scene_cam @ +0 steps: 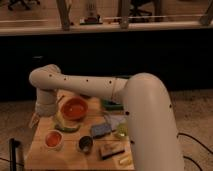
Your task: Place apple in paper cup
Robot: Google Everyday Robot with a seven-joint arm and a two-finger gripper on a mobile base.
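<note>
The paper cup (53, 139), small with pale walls, stands at the front left of the wooden table (70, 159). Something reddish-orange shows in its mouth; I cannot tell whether it is the apple. A round yellow-green thing (121, 131) lies by the arm at the right of the table. My arm reaches from the lower right up to an elbow at the left, then points down. My gripper (37, 119) hangs at the table's left edge, above and left of the paper cup and apart from it.
An orange bowl (74, 108) sits on the wooden table behind the cup. A dark shiny cup (85, 144), a blue object (99, 131), a brown box (111, 149) and a yellow item (125, 160) lie to the right. A dark post (13, 152) stands at the front left.
</note>
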